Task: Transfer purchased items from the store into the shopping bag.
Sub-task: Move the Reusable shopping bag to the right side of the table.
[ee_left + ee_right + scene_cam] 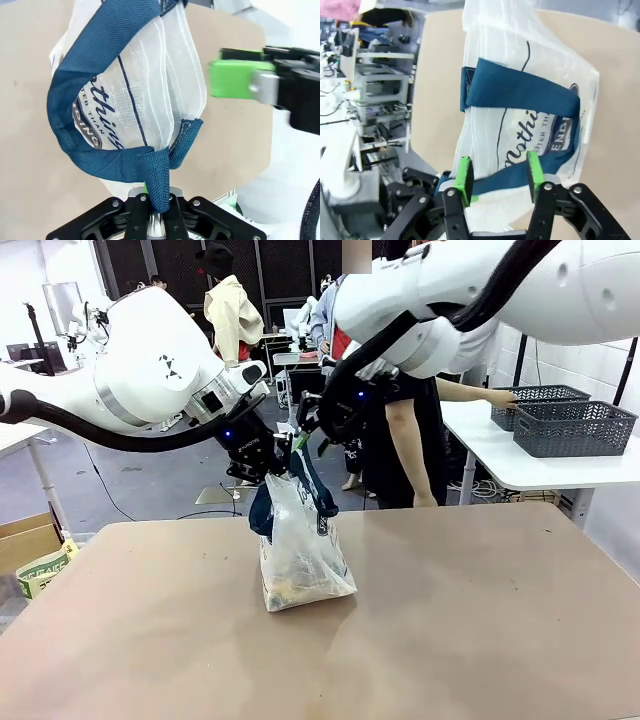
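Navy strap clamped between its fingers, the left gripper (154, 202) holds one handle of the shopping bag (298, 555), which stands on the brown table (480, 620). Reaching down from the upper right, the right gripper (498, 175) has its green pads spread around the same strap, seemingly not pinching it. Yellowish purchased items (290, 587) lie dimly in the bag's bottom.

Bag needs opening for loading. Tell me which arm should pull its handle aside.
Left, probably. The left gripper already pins one navy handle; the right gripper is open, straddling the same handle of the shopping bag.
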